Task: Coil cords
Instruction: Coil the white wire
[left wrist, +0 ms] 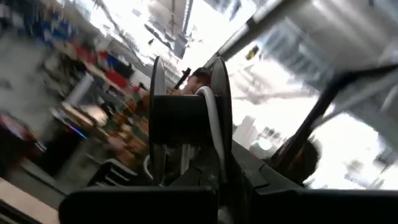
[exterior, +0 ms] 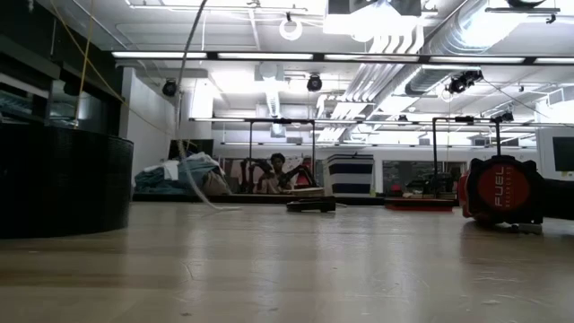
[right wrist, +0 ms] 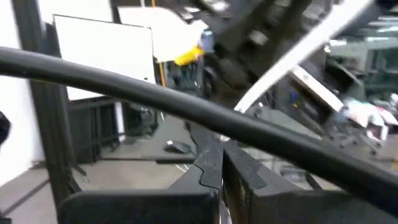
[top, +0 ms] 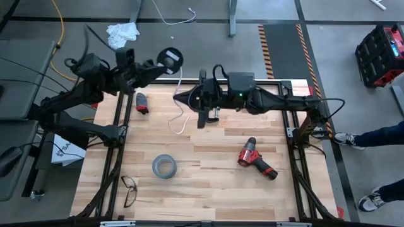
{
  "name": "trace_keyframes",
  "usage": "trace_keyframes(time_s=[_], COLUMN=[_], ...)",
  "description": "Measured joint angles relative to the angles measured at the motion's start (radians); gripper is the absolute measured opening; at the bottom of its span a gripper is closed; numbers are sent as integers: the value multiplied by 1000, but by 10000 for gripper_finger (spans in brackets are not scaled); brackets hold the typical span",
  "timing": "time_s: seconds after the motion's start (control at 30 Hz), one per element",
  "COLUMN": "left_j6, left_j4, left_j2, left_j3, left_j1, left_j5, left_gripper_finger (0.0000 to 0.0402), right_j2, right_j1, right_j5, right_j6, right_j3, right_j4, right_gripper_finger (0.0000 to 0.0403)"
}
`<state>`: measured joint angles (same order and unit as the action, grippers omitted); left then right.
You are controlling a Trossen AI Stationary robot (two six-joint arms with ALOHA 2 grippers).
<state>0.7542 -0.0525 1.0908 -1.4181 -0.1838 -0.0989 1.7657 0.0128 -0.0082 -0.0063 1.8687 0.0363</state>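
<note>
The small black round spool point(top: 169, 58) with a white label is raised above the table's far left edge, in my left gripper point(top: 159, 64). The thin white cord point(top: 179, 81) runs from the spool down past my right gripper point(top: 183, 96), and its loose end lies in a loop point(top: 177, 121) on the wood. The left wrist view shows the spool's two black flanges point(left wrist: 221, 106), with a turn of white cord point(left wrist: 211, 118) on the hub. My right gripper point(right wrist: 221, 171) is shut over the table's far middle, and the cord point(right wrist: 292, 65) leads away from its fingertips. My left gripper holds the spool by its lower part point(left wrist: 186, 155), the flanges lying roughly flat, one face up; the gripper's body hides the exact contact. The spool is lifted clear of the table. My right gripper pinches the white cord point(right wrist: 239, 109) between its shut fingertips, reaching level from the table's right. The cord runs up toward the spool.
A grey tape roll point(top: 163, 166) lies near the middle front, a red drill point(top: 255, 159) to its right and glasses point(top: 129, 190) at the front left. A small red-and-black object point(top: 141, 103) lies at the far left. A person's legs point(top: 372, 135) show right of the table.
</note>
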Motion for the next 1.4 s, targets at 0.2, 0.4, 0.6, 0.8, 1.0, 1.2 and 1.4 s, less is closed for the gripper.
trace_keyframes(time_s=[0.2, 0.4, 0.6, 0.8, 1.0, 1.2, 1.4], left_j6=[383, 585, 640, 632, 646, 681, 680], left_j4=[-29, -150, -144, -155, -156, -156, -114], left_j2=[58, 97, 94, 93, 93, 93, 92], left_j3=[0, 1, 1, 1, 1, 0, 0], left_j1=[27, 89, 165, 215, 249, 279, 297], left_j5=[-15, -18, 23, 64, 46, -3, -31], left_gripper_finger=[1, 1, 1, 1, 1, 1, 1], right_j2=[22, 26, 26, 24, 24, 24, 24], right_j1=[35, 33, 29, 26, 14, -14, -34], right_j5=[0, 21, 29, 4, 0, 0, -25], right_j6=[-41, -100, -130, -125, -130, -130, -133], right_j3=[0, 0, -1, -1, -1, -1, -1], right_j4=[101, 103, 161, 208, 221, 249, 275], right_gripper_finger=[0, 0, 0, 0, 0, 0, 0])
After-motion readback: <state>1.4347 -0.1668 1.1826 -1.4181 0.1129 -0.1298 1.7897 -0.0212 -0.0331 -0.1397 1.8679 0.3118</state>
